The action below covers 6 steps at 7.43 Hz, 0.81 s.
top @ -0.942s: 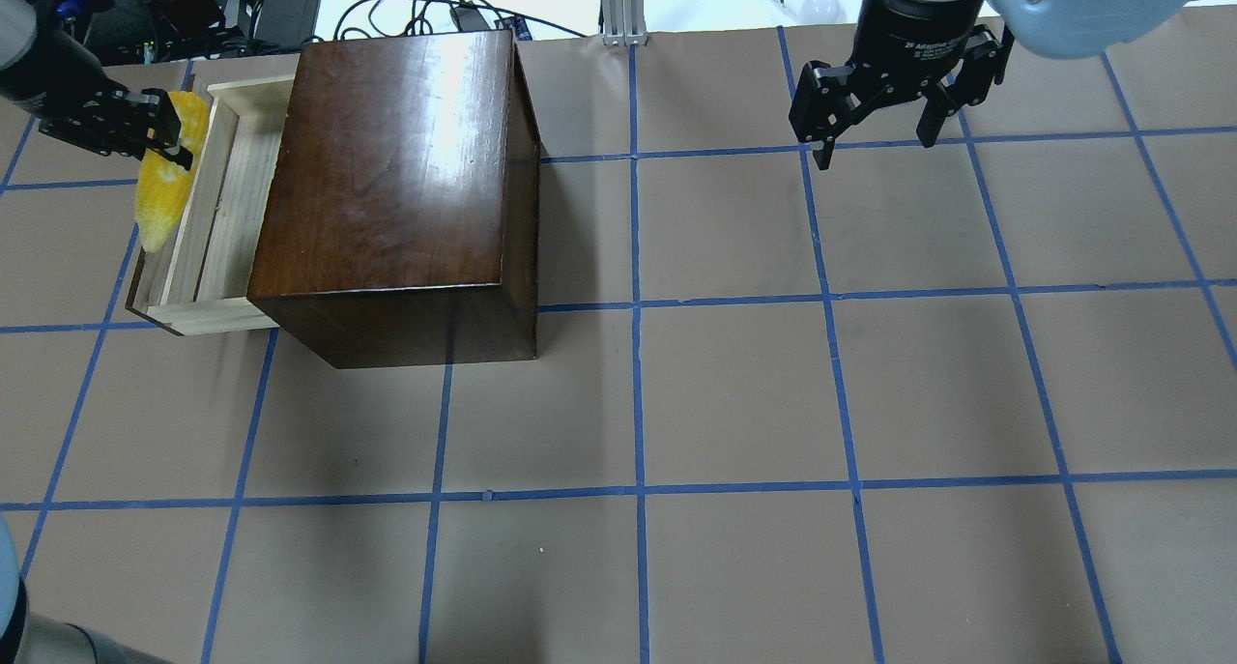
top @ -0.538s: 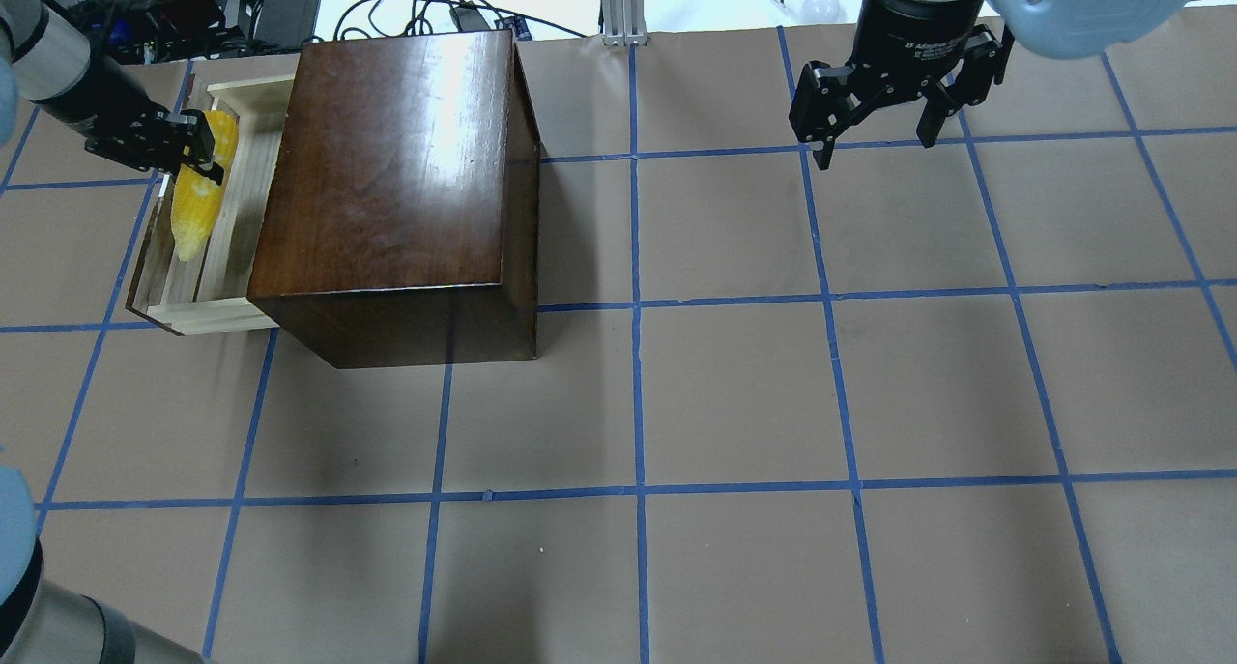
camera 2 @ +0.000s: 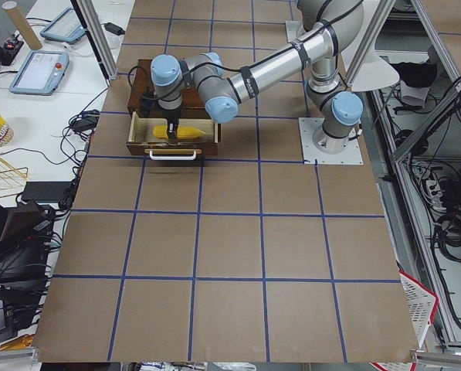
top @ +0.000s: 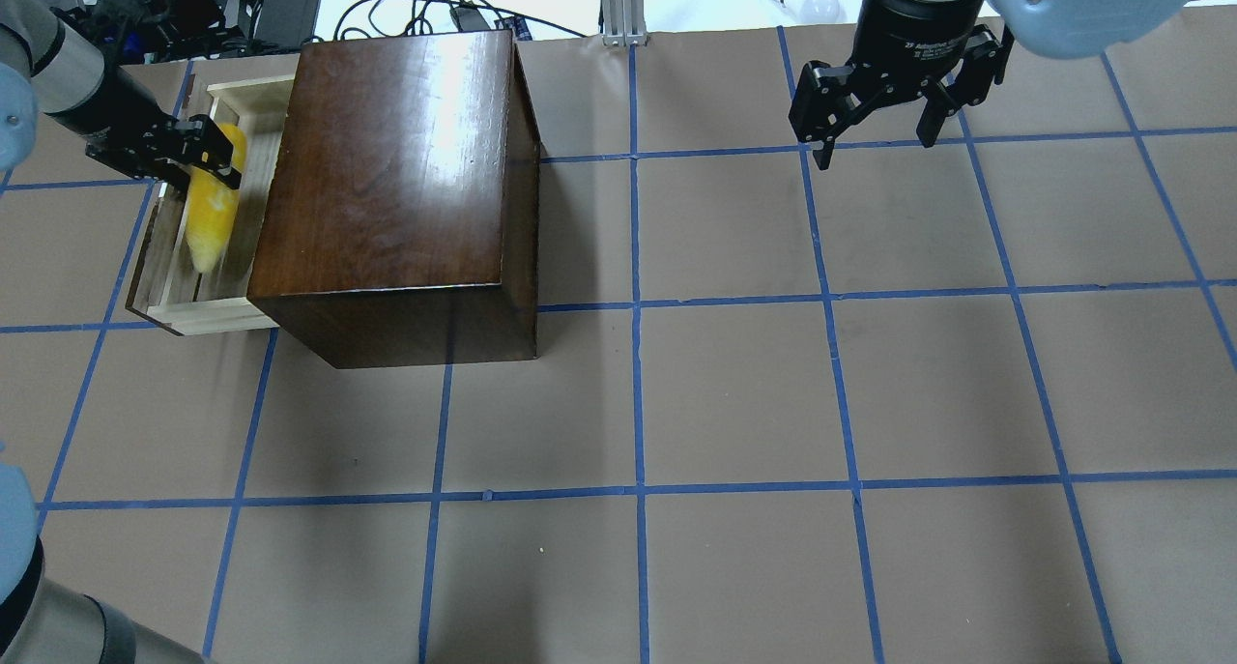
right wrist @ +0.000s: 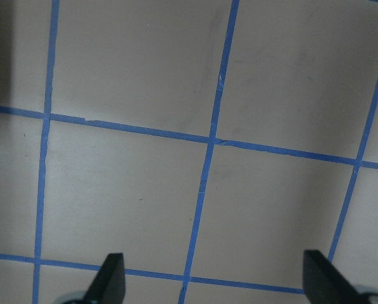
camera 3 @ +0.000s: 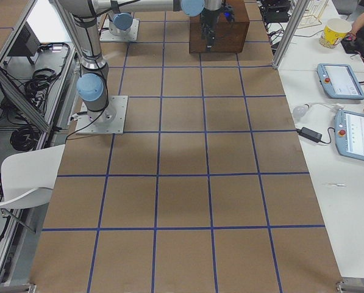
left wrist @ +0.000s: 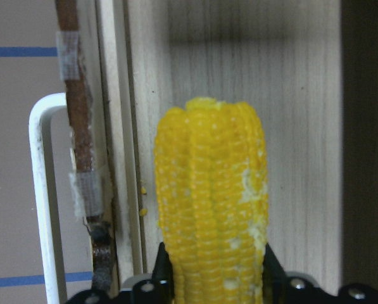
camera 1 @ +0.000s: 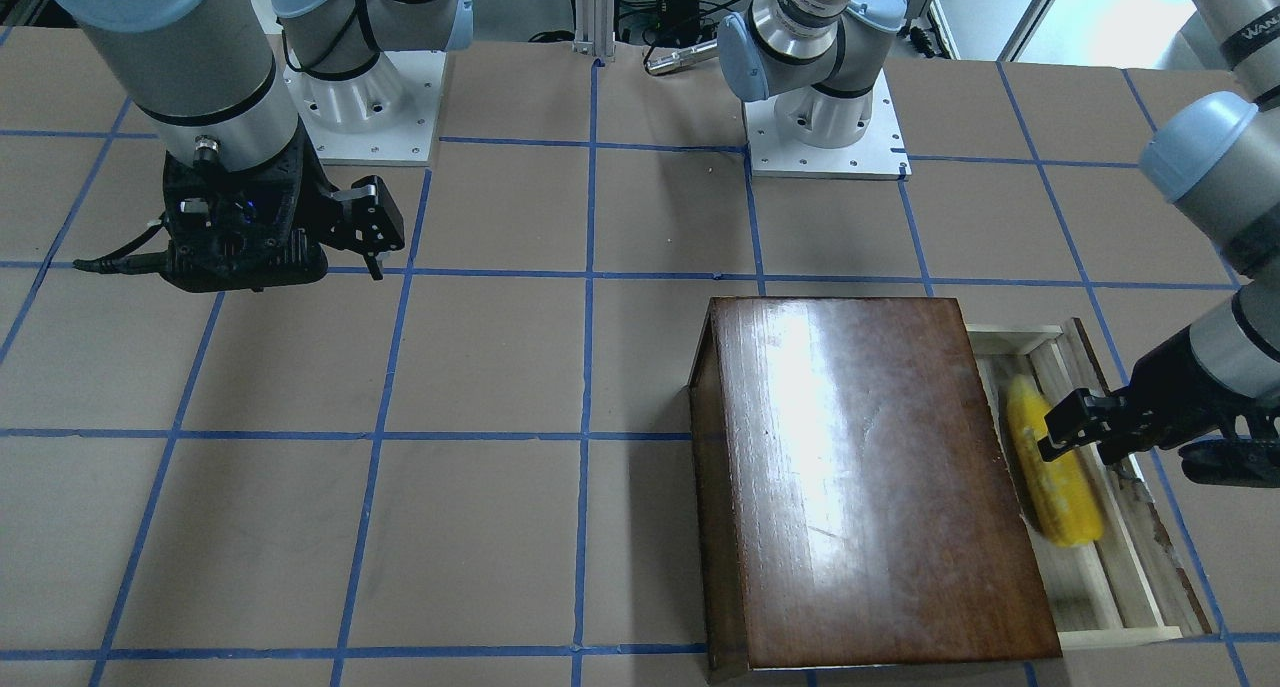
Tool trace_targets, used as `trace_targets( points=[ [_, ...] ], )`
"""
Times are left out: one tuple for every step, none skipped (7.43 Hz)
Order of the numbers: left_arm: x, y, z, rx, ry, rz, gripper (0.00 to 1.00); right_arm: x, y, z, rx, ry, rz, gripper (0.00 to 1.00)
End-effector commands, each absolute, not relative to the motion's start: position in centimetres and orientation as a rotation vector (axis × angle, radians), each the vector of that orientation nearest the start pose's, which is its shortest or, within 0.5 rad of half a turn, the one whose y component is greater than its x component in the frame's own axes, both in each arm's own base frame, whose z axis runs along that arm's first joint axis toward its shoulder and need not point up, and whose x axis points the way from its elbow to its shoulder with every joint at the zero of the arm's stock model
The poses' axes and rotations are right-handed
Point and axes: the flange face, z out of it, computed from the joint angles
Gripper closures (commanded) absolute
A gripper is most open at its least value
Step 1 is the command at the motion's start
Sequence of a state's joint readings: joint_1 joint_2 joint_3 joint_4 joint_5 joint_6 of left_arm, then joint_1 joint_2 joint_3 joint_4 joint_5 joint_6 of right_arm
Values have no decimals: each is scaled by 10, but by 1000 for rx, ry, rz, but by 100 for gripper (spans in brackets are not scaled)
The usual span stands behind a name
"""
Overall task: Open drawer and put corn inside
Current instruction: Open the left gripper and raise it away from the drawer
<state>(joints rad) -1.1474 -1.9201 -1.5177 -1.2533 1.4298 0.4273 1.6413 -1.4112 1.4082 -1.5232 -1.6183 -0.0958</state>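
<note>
Overhead exterior: corn [top: 213, 205] seemingly along drawer [top: 211, 315]

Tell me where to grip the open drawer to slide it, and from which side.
Grip the white handle on the dark front panel of the drawer, mid-bar. Come from the side away from the cabinet: the bar stands off the panel, leaving a finger gap behind it.

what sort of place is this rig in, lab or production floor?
Most likely a robotics lab: robot arms bolted to a paper-covered table marked with a blue tape grid, and control tablets lying on the side bench.
</note>
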Motion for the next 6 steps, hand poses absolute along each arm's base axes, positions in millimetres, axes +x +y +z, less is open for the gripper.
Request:
trace_targets(
  points=[
    [114,-622,379,20,3247,-158,1,167,-544,479,-265,3177,72,0],
    [109,-617,412,14,3251,-146,1,167,-544,479,-265,3177,72,0],
    [100,-612,445,-10,3259,-118,0,167,-544,479,-265,3177,74,0],
    [76,-603,477,44,3209,-107,0,167,-544,479,-265,3177,74,0],
    [40,-591,496,46,3170,-100,0,167,-544,479,-268,3176,74,0],
    [3,-578,508,14,3177,-80,0,167,-544,479,-265,3177,72,0]
  ],
)
